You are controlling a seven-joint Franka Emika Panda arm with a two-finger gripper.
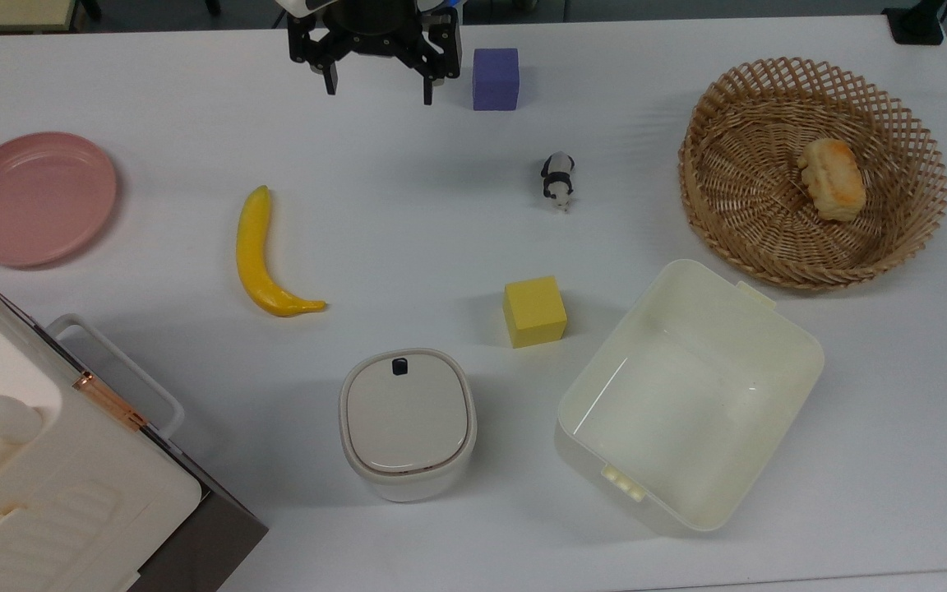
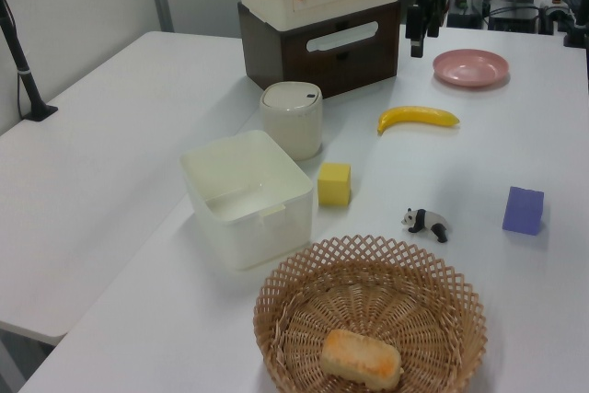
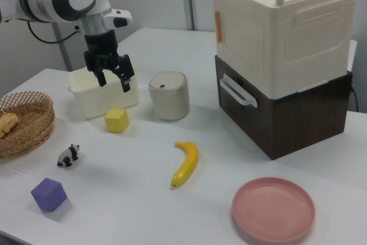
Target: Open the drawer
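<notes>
The table (image 1: 408,222) stretches wide under me, and the drawer (image 3: 287,120) sits shut beneath the cream cabinet (image 3: 275,32), well apart from my tool (image 3: 112,78), off toward the right view's right. My tool hangs above the table with its fingers spread and nothing between them. The drawer's white loop handle (image 3: 237,93) runs level along the dark front, which faces back toward me. As I judge it, I must cross over the banana (image 3: 186,163) and past the small lidded bin (image 3: 168,95), then straddle that handle across its length.
</notes>
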